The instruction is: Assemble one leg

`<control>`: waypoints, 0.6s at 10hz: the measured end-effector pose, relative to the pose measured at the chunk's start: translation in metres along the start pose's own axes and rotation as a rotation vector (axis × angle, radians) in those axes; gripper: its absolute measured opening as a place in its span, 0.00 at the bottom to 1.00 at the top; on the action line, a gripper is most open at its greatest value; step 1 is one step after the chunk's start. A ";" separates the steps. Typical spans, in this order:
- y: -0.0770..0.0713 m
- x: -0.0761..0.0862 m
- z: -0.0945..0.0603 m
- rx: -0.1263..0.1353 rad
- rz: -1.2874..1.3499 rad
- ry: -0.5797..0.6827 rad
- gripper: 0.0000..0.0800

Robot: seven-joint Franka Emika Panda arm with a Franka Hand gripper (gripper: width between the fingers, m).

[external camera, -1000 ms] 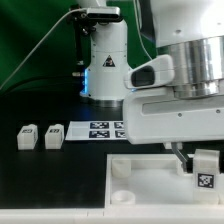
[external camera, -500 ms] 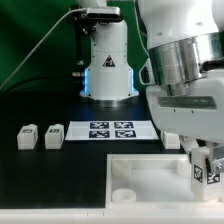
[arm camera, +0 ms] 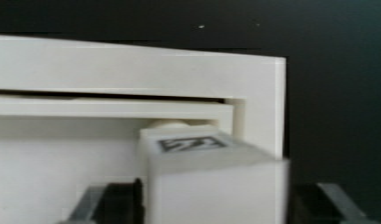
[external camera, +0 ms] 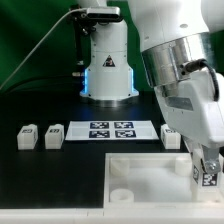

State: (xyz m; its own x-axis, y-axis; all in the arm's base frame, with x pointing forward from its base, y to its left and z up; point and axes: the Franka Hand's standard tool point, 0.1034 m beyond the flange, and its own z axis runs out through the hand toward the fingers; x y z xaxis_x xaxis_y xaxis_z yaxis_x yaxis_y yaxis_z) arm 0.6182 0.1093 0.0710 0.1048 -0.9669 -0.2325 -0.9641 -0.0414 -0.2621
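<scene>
Gripper [external camera: 208, 172] clamped on the leg [external camera: 206, 176], tag face outward, down over the square piece [external camera: 150, 172] at the exterior view's right edge. Wrist view: leg [arm camera: 205, 165] sits between the fingers [arm camera: 109, 203], lower end inside a corner of the square piece [arm camera: 134, 75], probably lined up with a socket there; socket itself hidden. Spare legs [external camera: 28, 137] wait in a row beside the marker board [external camera: 112, 130], well apart.

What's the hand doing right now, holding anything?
Hand: closed on the leg, over a corner of the square piece.
</scene>
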 end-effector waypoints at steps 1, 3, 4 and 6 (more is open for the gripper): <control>0.000 0.000 0.000 -0.001 -0.077 0.003 0.61; 0.004 -0.012 0.002 -0.076 -0.424 -0.032 0.80; 0.005 -0.017 0.001 -0.110 -0.589 -0.045 0.80; 0.003 -0.010 0.001 -0.096 -0.761 -0.035 0.81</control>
State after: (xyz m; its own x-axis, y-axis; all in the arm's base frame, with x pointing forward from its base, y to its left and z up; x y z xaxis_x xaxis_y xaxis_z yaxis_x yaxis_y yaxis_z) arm 0.6147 0.1195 0.0716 0.7541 -0.6548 -0.0500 -0.6400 -0.7156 -0.2800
